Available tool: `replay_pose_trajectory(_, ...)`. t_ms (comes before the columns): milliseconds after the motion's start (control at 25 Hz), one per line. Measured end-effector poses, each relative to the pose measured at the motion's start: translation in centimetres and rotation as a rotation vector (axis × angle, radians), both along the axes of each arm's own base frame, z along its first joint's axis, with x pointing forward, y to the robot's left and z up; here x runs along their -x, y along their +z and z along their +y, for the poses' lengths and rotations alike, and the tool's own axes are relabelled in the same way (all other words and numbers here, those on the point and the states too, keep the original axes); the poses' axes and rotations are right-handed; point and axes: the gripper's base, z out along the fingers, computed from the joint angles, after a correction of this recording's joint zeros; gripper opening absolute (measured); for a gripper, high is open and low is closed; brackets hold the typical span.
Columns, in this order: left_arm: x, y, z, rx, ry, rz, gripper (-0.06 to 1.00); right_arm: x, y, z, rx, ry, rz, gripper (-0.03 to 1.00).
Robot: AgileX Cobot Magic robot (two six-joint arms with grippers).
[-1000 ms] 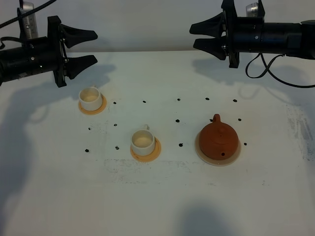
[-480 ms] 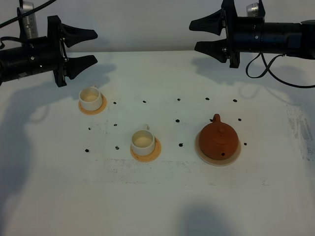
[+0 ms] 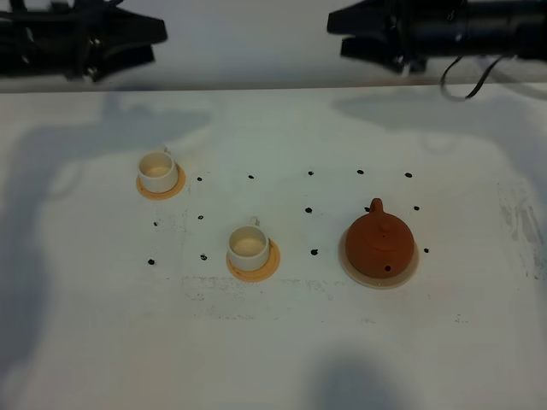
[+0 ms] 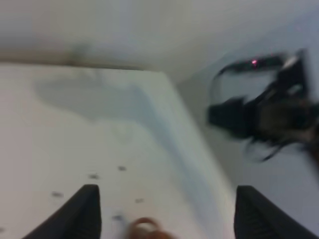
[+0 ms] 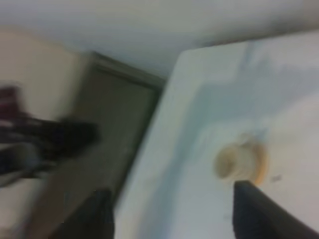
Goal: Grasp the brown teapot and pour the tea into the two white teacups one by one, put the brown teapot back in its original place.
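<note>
Teacups (image 3: 157, 171) (image 3: 247, 247) two, teapot (image 3: 379, 243) one.

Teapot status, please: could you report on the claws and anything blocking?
Left claw, right claw open, empty, high. Brown teapot untouched on beige coaster. Nothing blocks it.

No legible text, labels or numbers — views blurred.

Brown teapot (image 3: 379, 242) stands alone, bare table (image 3: 282, 350) on all sides, open from above. Closest obstacle: near teacup (image 3: 247, 245), well apart to its left; far teacup (image 3: 157, 170) farther still.
</note>
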Motion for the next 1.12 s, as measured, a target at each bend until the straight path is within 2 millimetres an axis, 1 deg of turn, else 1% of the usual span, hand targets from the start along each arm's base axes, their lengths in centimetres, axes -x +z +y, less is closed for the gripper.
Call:
replay_pose_trajectory(40, 0.6, 1.3, 0.2, -0.063, 0.009, -0.046, 0.54, 0.4, 0.9, -0.2, 0.055, -0.006, -0.044, 0.53)
replay_pose_trajectory(80, 1.1, 2.4, 0.3, -0.116, 0.019, -0.085, 0.54, 0.9, 2.3, -0.5, 0.127, -0.015, -0.102, 0.52)
replay_pose_trajectory(160, 2.5, 4.9, 0.7, -0.238, 0.050, -0.161, 0.54, 1.9, 4.1, -1.0, 0.267, -0.035, -0.188, 0.52)
replay_pose_trajectory(320, 5.8, 8.8, 1.6, -0.445, 0.112, -0.233, 0.53, 4.0, 7.2, -1.6, 0.536, -0.078, -0.311, 0.52)
replay_pose_trajectory(440, 8.4, 11.1, 2.6, -0.610, 0.182, -0.247, 0.53, 5.7, 9.4, -1.6, 0.687, -0.139, -0.366, 0.51)
replay_pose_trajectory(520, 10.0, 12.2, 3.4, -0.708, 0.249, -0.230, 0.53, 6.7, 10.7, -1.4, 0.776, -0.187, -0.398, 0.50)
replay_pose_trajectory(680, 13.0, 14.1, 5.2, -0.870, 0.405, -0.178, 0.53, 7.9, 11.8, -0.8, 0.926, -0.264, -0.425, 0.49)
replay_pose_trajectory(800, 15.5, 14.9, 5.8, -0.925, 0.481, -0.162, 0.53, 8.5, 11.4, -0.6, 0.988, -0.303, -0.417, 0.48)
replay_pose_trajectory(880, 17.7, 14.6, 5.8, -0.927, 0.516, -0.167, 0.53, 8.9, 10.7, -0.7, 0.992, -0.313, -0.416, 0.48)
replay_pose_trajectory(920, 18.7, 14.2, 5.7, -0.919, 0.529, -0.169, 0.53, 9.3, 10.5, -0.8, 0.988, -0.318, -0.417, 0.48)
replay_pose_trajectory(1000, 21.3, 13.0, 5.6, -0.898, 0.563, -0.184, 0.53, 9.9, 9.8, -1.0, 0.973, -0.332, -0.434, 0.48)
replay_pose_trajectory(1040, 22.7, 12.2, 5.4, -0.883, 0.582, -0.192, 0.53, 10.6, 9.9, -1.2, 0.963, -0.343, -0.451, 0.48)
replay_pose_trajectory(1120, 25.4, 10.8, 5.2, -0.859, 0.612, -0.202, 0.53, 11.8, 9.5, -1.6, 0.945, -0.361, -0.479, 0.48)
